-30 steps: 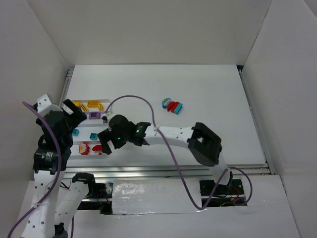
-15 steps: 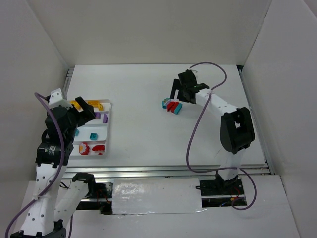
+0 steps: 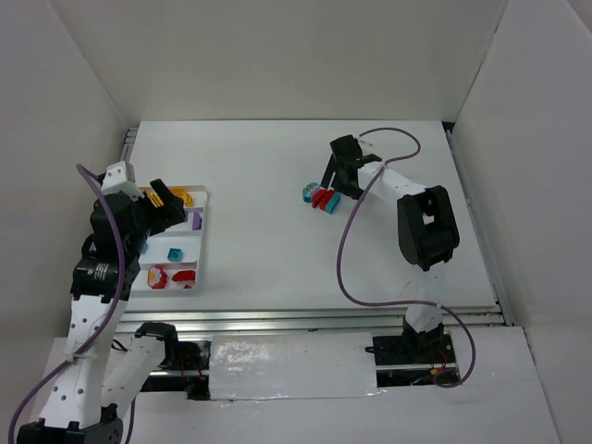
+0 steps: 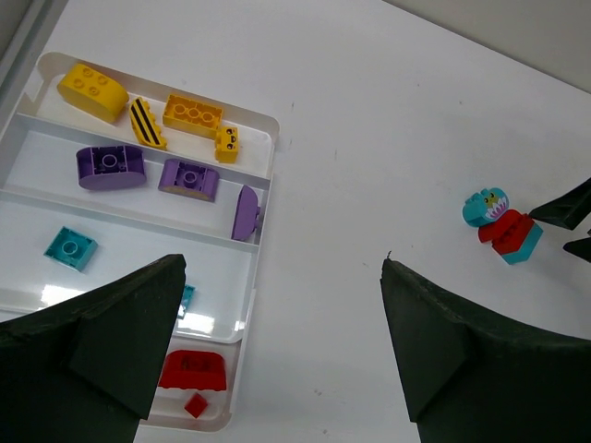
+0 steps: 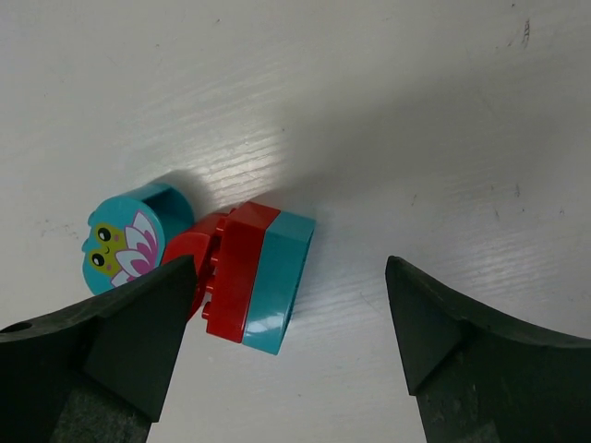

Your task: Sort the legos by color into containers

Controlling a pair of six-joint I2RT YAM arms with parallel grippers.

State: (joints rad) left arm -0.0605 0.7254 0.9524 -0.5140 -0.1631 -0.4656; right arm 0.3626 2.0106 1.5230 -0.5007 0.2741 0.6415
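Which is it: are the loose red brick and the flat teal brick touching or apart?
Touching. Right wrist view: the red brick lies flush against the flat teal brick, no gap between.

Robotics lab bench cell, not a domestic or shop setting. Evidence:
- White table (image 3: 277, 277) boxed in by plain white panels (image 3: 277, 55) at its far edge and both sides.
- Bare aluminium rail (image 3: 305, 319) along the table's near edge, with a second run up its left edge.
- Two white-and-black jointed arms, left arm (image 3: 102, 268) and right arm (image 3: 421, 227), mounted on bases just below the table's near edge.
- Loose purple cable (image 3: 339, 259) looping openly over the table from the right arm.
- Props on the table: compartment tray (image 3: 190, 248) near its left edge, toy bricks (image 3: 321, 197) near its middle.
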